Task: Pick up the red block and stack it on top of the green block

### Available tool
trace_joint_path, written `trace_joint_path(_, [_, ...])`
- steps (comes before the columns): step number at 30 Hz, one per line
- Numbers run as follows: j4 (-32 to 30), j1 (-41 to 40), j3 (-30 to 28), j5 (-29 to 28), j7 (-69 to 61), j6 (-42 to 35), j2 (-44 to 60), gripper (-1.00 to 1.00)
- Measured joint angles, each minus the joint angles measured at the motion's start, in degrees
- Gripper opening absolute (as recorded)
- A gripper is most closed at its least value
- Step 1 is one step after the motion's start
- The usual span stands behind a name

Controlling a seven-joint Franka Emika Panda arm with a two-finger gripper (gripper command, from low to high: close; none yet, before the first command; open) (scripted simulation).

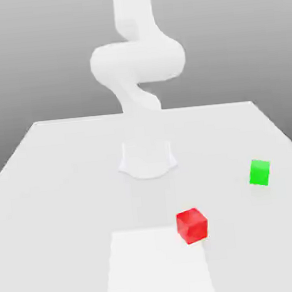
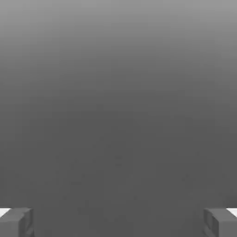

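Red and glossy, the red block (image 1: pixel 192 225) sits on the white table (image 1: pixel 64 181) toward the near side in the exterior view, a little to that view's right of the middle. One of its corners touches the far right corner of a brighter white square patch (image 1: pixel 157 267) marked on the tabletop; most of the cube lies on it. Nothing stands against the cube on any side, so every face is free.

Farther back and toward the exterior view's right, the green block (image 1: pixel 260 172) rests on the same table, well apart from the red one, with bare surface between them. It lies near the table's right edge, though some tabletop shows beyond it. Its faces are plain and unmarked, as are the red cube's.

Behind both cubes my arm (image 1: pixel 137 61) rises from its round base (image 1: pixel 147 159) at the table's middle, pale against the grey background, and bends overhead.

From the hand view, my gripper (image 2: pixel 118 222) stands wide: my two grey fingertips (image 2: pixel 16 222) sit far apart at opposite sides, with nothing between them but plain grey.
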Motion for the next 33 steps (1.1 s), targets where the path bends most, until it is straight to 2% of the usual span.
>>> trace_joint_path(12, [-20.19,6.43,1.90,1.36,-6.34,16.50,22.26,0.00])
trace_joint_path(17, [-29.11,8.80,3.51,0.94,-8.56,25.40,34.62,0.00])
trace_joint_path(24, [-29.06,10.74,1.56,-3.01,-6.30,39.36,51.66,0.00])
trace_joint_path(25, [-28.89,11.07,1.23,-3.02,-6.29,40.46,52.92,-1.00])
trace_joint_path(33, [-29.11,10.77,1.58,-2.98,-6.30,39.16,51.44,-1.00])
